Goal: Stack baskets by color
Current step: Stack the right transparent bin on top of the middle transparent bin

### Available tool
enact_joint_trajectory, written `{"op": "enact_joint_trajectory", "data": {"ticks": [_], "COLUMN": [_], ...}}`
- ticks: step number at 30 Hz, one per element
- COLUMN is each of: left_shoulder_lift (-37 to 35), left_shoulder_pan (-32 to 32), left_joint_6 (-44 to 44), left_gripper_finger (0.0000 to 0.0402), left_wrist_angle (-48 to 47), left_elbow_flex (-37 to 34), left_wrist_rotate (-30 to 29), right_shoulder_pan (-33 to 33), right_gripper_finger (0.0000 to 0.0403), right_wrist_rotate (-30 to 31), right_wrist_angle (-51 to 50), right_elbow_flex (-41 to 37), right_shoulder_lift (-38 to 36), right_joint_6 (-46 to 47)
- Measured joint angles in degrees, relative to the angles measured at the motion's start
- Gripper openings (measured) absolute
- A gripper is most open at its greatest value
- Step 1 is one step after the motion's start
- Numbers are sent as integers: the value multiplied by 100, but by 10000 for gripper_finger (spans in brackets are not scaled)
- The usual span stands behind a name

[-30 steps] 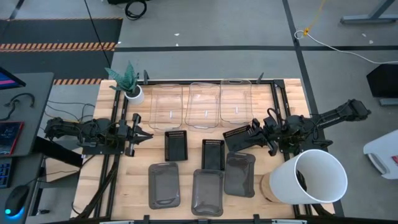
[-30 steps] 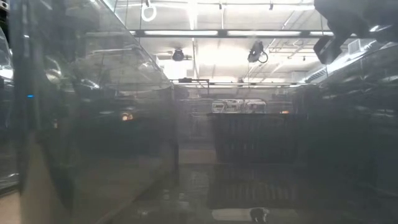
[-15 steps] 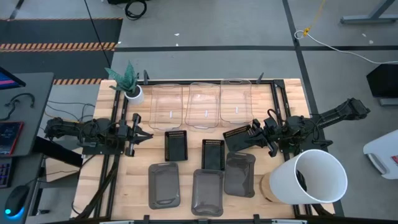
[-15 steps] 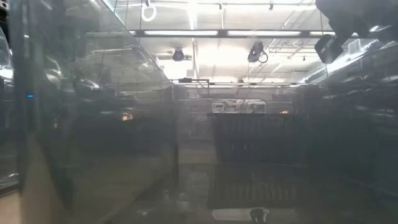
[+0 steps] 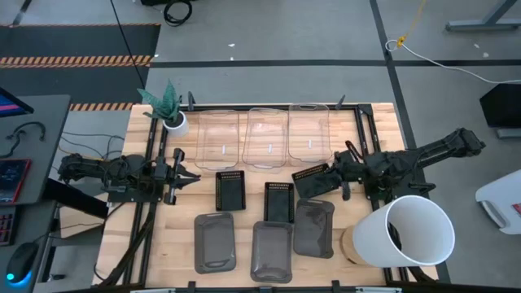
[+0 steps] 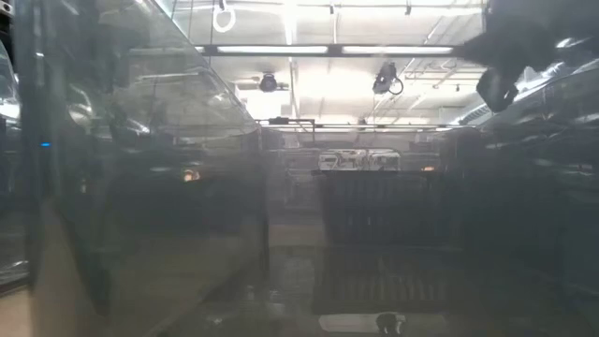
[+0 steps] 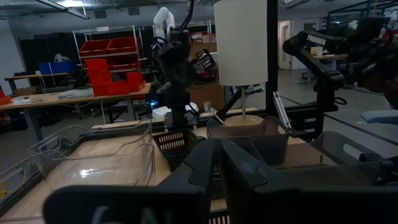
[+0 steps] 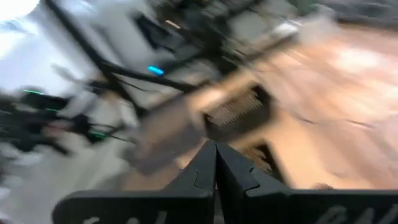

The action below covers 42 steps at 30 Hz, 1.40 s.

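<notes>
Three clear baskets stand side by side along the far edge. Two black slotted baskets lie flat at mid-table. A third black basket lies askew to their right. Three dark grey baskets sit near the front edge. My right gripper is shut and hovers over the askew basket's right end; its wrist view shows that basket ahead of the shut fingers. My left gripper waits shut at the table's left.
A big white lamp stands upright at the near right corner, close under my right arm. A white plant pot stands at the far left. Black frame rails run along the table's sides. The low view looks through hazy clear basket walls.
My right gripper has tipped and turned at the wrist over the askew black basket, its hand shifting slightly toward the far edge, and it has stayed shut. The baskets lie where they were.
</notes>
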Motion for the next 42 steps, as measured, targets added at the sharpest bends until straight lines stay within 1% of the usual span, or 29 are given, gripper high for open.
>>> {"op": "enact_joint_trajectory", "data": {"ticks": [2, 5, 10, 12, 20, 22, 25, 30, 34, 38, 42], "left_shoulder_lift": [0, 0, 1, 1, 1, 1, 0, -1, 0, -1, -1], "left_shoulder_pan": [0, 0, 0, 0, 0, 0, 0, 0, 0, 0, 0], "left_joint_6": [0, -1, 0, 0, 0, 0, -1, 0, 0, 0, 0], "left_gripper_finger": [30, 28, 34, 36, 26, 25, 28, 34, 31, 26, 29], "left_wrist_angle": [-1, 0, 0, 0, -2, 2, 1, 0, -1, 0, -2], "left_elbow_flex": [0, -1, 1, -1, 1, -1, 0, 1, -1, 1, 1], "left_wrist_rotate": [-1, 1, 1, 1, -1, 1, 0, -1, 0, 1, 1], "right_shoulder_pan": [-17, -17, -66, -152, -915, -1150, -1515, -1966, -2210, -2354, -2380], "right_gripper_finger": [13, 13, 13, 13, 13, 13, 13, 17, 41, 92, 145], "right_wrist_rotate": [311, 575, 622, 620, 616, 516, 113, -360, -439, -520, -666], "right_wrist_angle": [-649, -1061, -1259, -1516, -3851, -4285, -4618, -4806, -5087, -5486, -5943], "right_elbow_flex": [436, 936, 1401, 1624, 2812, 3050, 3329, 3625, 3947, 4352, 4791], "right_shoulder_lift": [162, 312, 474, 555, 1263, 1522, 1987, 2835, 3436, 4011, 4507], "right_joint_6": [-64, -263, -457, -469, -421, -477, -725, -1317, -1809, -2204, -2464]}}
